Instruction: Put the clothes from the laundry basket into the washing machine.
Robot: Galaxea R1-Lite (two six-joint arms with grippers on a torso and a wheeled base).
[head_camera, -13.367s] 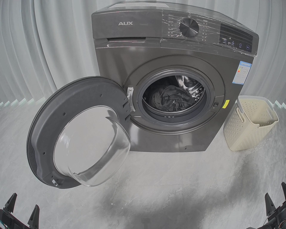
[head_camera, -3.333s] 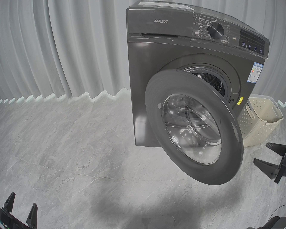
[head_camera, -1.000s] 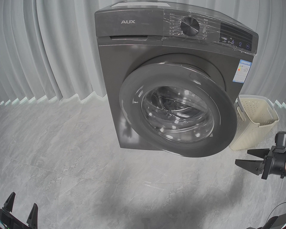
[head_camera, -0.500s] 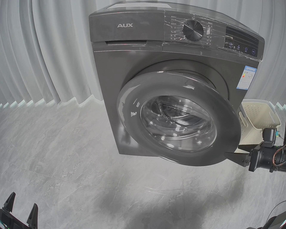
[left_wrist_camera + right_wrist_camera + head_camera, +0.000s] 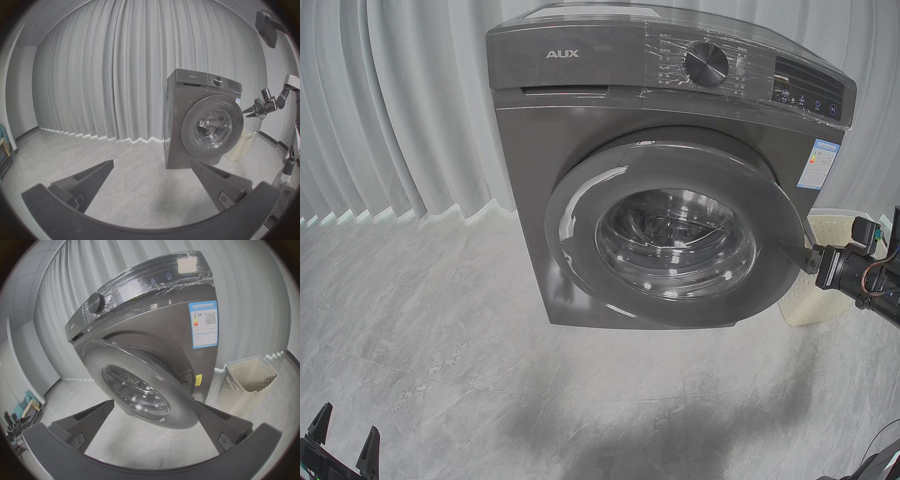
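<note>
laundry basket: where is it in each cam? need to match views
Head view: laundry basket at the right edge, partly behind the right gripper.
Left wrist view: basket on the floor beside the washing machine.
Right wrist view: basket beside the machine.
Shared landmark: blue label on the machine front, on the basket's side.

Washing machine (image 5: 569, 156) on floor (image 5: 456, 350), curtain (image 5: 394, 106) behind it; door (image 5: 581, 206) across its front, ajar at the right edge; laundry basket (image 5: 800, 306) on the floor just right of the machine; right gripper (image 5: 792, 250) at the door's right edge, before the basket; left gripper (image 5: 344, 434) low, well apart, left and before the machine.
</note>
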